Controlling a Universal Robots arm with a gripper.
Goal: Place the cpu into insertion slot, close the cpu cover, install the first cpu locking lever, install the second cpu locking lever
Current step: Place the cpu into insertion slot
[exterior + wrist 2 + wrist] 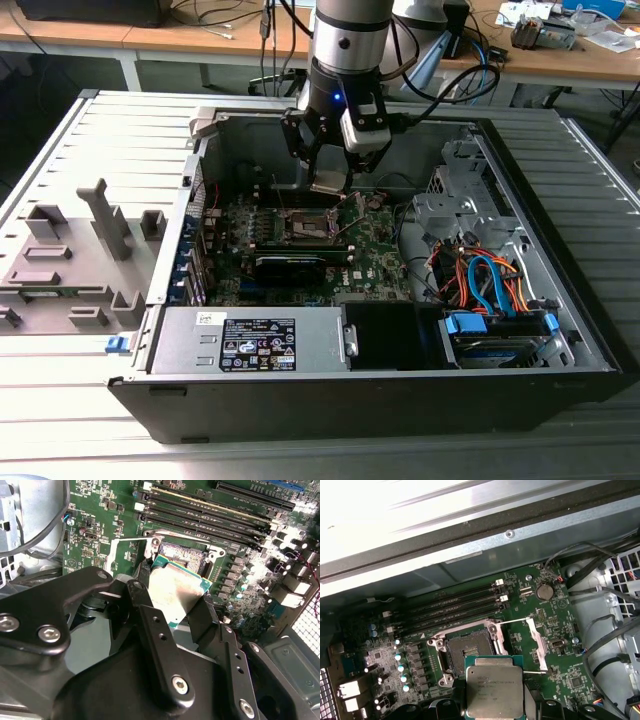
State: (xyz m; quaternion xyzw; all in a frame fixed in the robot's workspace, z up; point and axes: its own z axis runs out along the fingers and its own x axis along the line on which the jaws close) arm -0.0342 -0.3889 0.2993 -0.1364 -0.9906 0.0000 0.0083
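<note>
Two fingers (150,625) of the gripper (171,602) are closed on the chip (494,687), one against each of two opposite edges, with the pale metal top facing up and left clear. The chip hangs over the green board (560,615), just beside the socket (470,647) and not seated in it; how high above cannot be told.

Handling: the chip is judged light, stiff and flat, with smooth edges that could slip under a weak grip. Its underside and the socket's contact field are likely fragile, so hold belongs on the edges alone, as here, and seating would tolerate neither tilt nor force.

Surroundings: the cover frame (536,642) stands open at one side of the socket, clear of the opening. Long black memory slots (445,612) run close along another side. A row of small capacitors (400,665) stands near, a coin battery (544,591) lies beyond the cover frame, and loose cables (600,630) cross the case floor well apart. In the exterior view the case wall (250,150) rings the working space.
</note>
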